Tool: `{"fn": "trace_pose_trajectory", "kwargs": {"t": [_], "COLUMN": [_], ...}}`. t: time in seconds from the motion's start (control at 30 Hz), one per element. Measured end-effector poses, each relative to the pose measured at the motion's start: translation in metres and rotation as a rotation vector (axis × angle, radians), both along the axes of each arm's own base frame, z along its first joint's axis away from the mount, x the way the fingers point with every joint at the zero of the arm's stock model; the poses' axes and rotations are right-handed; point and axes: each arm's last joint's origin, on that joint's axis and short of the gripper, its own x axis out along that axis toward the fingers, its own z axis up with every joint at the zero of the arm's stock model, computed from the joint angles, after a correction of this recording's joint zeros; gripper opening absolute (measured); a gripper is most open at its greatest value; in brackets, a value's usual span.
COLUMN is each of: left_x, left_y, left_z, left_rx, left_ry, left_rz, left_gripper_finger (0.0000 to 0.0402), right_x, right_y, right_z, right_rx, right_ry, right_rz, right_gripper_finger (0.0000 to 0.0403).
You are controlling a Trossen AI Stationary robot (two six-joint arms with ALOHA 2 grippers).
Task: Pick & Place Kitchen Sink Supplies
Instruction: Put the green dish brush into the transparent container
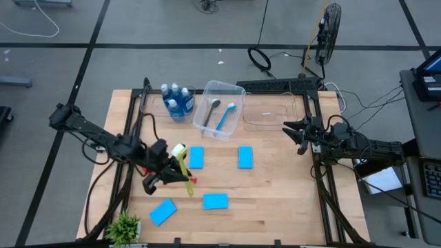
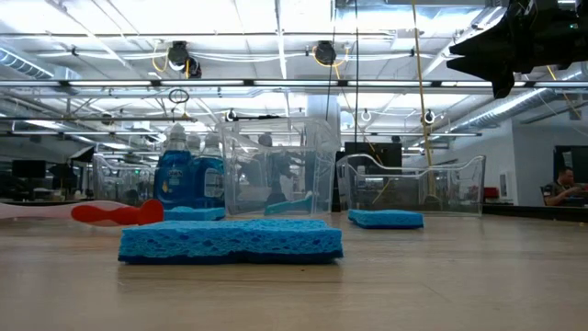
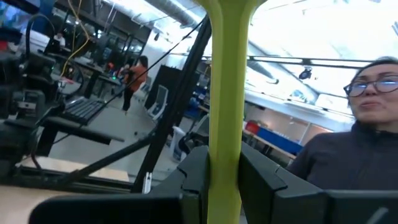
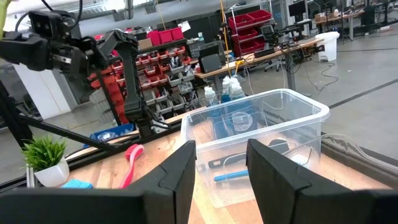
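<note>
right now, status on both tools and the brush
Left tool shut on yellow-green brush, lifted above the table. Right tool open, empty, waiting by the clear bin. Red brush lies on the table; nothing blocking.

No legible text, brand, number or sign anywhere. Pale patches on the small blue plastic soap bottles with pale caps (image 2: 188,177) at the table's far left: too small and blurred to read. Nothing printed on the flat bright-blue rectangular sponges (image 2: 230,241) or on the clear plastic bins (image 1: 220,109). Red storage bins (image 4: 163,53) in the far room: unmarked as far as can be told.
</note>
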Motion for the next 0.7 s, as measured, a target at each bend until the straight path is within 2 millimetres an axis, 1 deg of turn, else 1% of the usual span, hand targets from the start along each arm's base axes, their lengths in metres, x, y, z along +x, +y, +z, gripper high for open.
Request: {"fn": "trace_pose_trajectory", "kwargs": {"t": [0.1, 0.23, 0.37, 0.43, 0.6, 0.7], "left_x": [0.002, 0.006, 0.009, 0.011, 0.016, 0.02], "left_y": [0.001, 0.004, 0.014, 0.021, 0.041, 0.054], "left_z": [-0.004, -0.02, -0.036, -0.04, -0.042, -0.036], "left_rx": [-0.031, -0.092, -0.15, -0.16, -0.163, -0.126], "left_ry": [0.066, 0.26, 0.427, 0.47, 0.477, 0.523], "left_rz": [0.036, 0.169, 0.291, 0.344, 0.445, 0.51], "left_gripper_finger": [0.0062, 0.0062, 0.0062, 0.0062, 0.0062, 0.0062], "right_x": [0.0, 0.0, 0.0, 0.0, 0.0, 0.0], "right_y": [0.0, 0.0, 0.0, 0.0, 0.0, 0.0], "right_z": [0.0, 0.0, 0.0, 0.0, 0.0, 0.0], "right_rx": [0.0, 0.0, 0.0, 0.0, 0.0, 0.0], "right_ry": [0.0, 0.0, 0.0, 0.0, 0.0, 0.0], "right_rz": [0.0, 0.0, 0.0, -0.001, -0.001, -0.001], "right_gripper_finger": [0.013, 0.013, 0.013, 0.013, 0.013, 0.013]}}
